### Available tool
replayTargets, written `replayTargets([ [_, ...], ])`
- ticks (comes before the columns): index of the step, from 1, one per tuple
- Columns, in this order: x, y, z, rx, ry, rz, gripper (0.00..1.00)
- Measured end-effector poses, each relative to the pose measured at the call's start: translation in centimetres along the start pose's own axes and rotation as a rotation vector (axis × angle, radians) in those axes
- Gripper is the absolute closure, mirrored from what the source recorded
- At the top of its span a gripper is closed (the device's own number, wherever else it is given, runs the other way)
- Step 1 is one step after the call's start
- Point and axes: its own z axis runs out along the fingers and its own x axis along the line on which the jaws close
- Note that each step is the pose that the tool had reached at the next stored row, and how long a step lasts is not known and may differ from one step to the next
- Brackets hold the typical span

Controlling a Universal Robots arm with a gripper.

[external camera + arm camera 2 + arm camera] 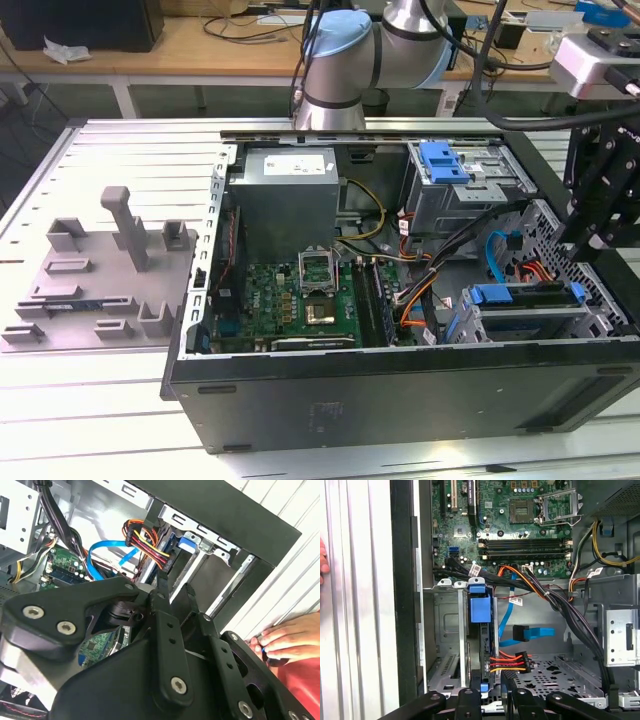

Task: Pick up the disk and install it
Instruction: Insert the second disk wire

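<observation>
Grey fixture (100,270) lying far left on table (90,420). Open case (400,385) sitting mid-scene, motherboard (290,300) showing inside. Disk (525,297) sitting in near-right bay, blue carrier around it, cables unplugged beside. My gripper (492,697) hovering over that bay at right, fingers parted, gripping nothing. Person's hand (290,636) resting on table beside case.

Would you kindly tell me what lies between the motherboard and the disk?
In the first wrist view, a bundle of black and orange cables crosses between motherboard and disk.
</observation>
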Motion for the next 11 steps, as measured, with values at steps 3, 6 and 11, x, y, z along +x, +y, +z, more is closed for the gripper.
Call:
replayTargets([
  [3, -0.44, 0.02, -0.01, 0.0013, 0.0273, 0.0, 0.7],
  [6, -1.31, 0.06, -0.03, 0.0026, 0.055, 0.0, 0.7],
  [11, -2.57, 0.18, -0.06, 0.0037, 0.0784, -0.002, 0.7],
])
